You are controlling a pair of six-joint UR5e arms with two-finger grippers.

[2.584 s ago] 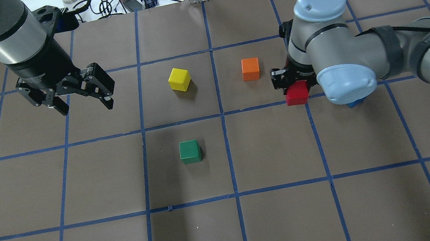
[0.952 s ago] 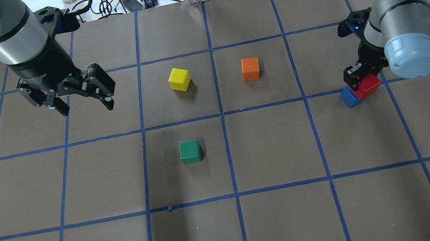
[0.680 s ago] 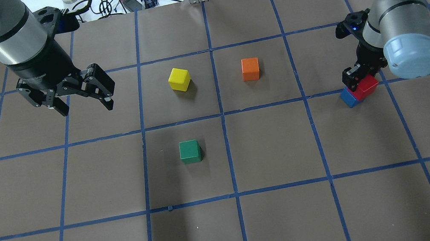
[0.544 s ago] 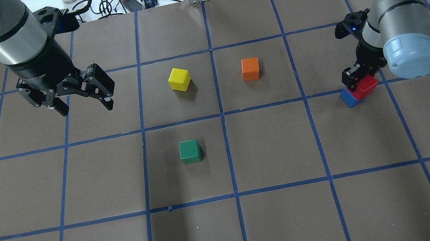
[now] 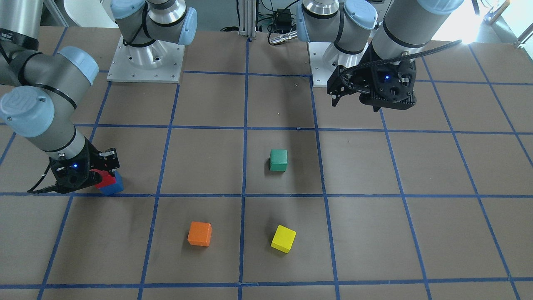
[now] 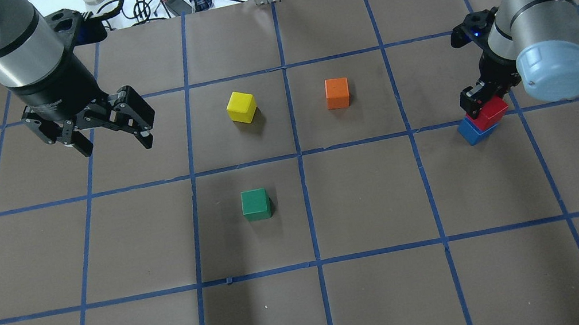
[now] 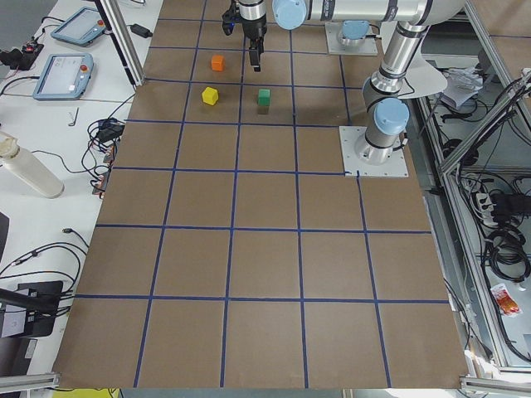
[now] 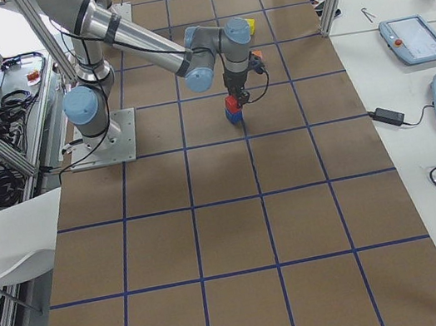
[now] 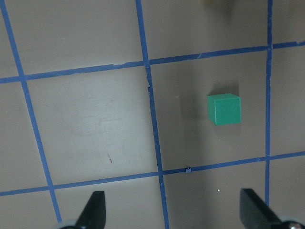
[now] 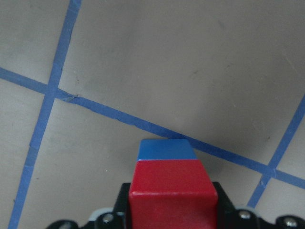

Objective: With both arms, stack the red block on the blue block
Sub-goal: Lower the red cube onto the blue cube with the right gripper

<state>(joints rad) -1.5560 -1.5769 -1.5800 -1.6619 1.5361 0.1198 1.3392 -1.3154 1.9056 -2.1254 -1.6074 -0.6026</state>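
Observation:
The red block [image 6: 489, 113] sits on top of the blue block [image 6: 471, 131] at the table's right side, a little offset from it. My right gripper [image 6: 482, 100] is shut on the red block from above. In the right wrist view the red block [image 10: 171, 191] fills the space between the fingers, with the blue block [image 10: 167, 149] showing just beyond it. Both also show in the front view, red [image 5: 106, 178] over blue [image 5: 113, 187]. My left gripper [image 6: 117, 146] is open and empty above the table's left side.
A yellow cube [image 6: 241, 106] and an orange cube [image 6: 337, 92] stand in the middle row, and a green cube [image 6: 256, 204] stands nearer the robot. The green cube [image 9: 224, 109] also shows in the left wrist view. Cables lie beyond the table's far edge.
My right gripper has carried the red block to the right, onto the blue block, and has shifted slightly over the last second. The left arm has not moved.

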